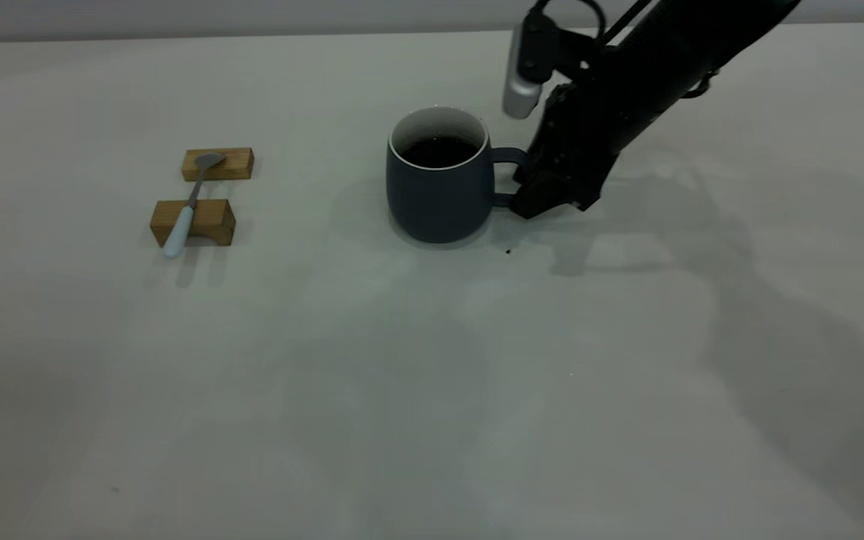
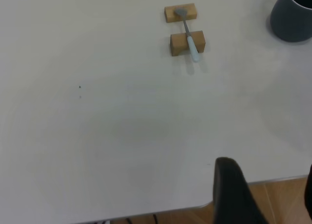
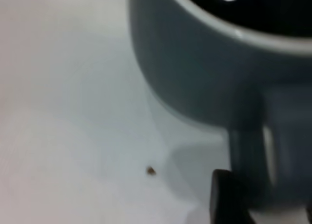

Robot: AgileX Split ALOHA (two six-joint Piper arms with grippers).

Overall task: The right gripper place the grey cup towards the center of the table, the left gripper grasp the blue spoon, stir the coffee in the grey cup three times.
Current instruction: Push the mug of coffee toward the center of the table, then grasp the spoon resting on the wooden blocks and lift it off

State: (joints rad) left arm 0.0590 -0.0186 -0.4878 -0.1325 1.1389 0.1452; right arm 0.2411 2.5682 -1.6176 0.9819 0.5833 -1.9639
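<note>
Right gripper (image 1: 526, 191) at the grey cup (image 1: 438, 187) handle, centre-right of frame; jaws look part open around it.

I'd open wider slowly and back out level so the coffee (image 1: 439, 152) stays calm. Cup: rounded slate body, white inside, upright on the table (image 1: 432, 390). Blue spoon (image 1: 188, 206) rests across 2 wooden blocks (image 1: 207, 195) at left. Left gripper (image 2: 265, 195) parked, appears open.

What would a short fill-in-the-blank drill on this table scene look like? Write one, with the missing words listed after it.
1. The blue spoon lies across two wooden ____.
2. The right gripper is at the grey cup's ____.
3. The liquid in the cup is ____ in colour.
4. In the exterior view, the spoon lies to the ____ of the cup.

Missing words: blocks; handle; dark; left
</note>
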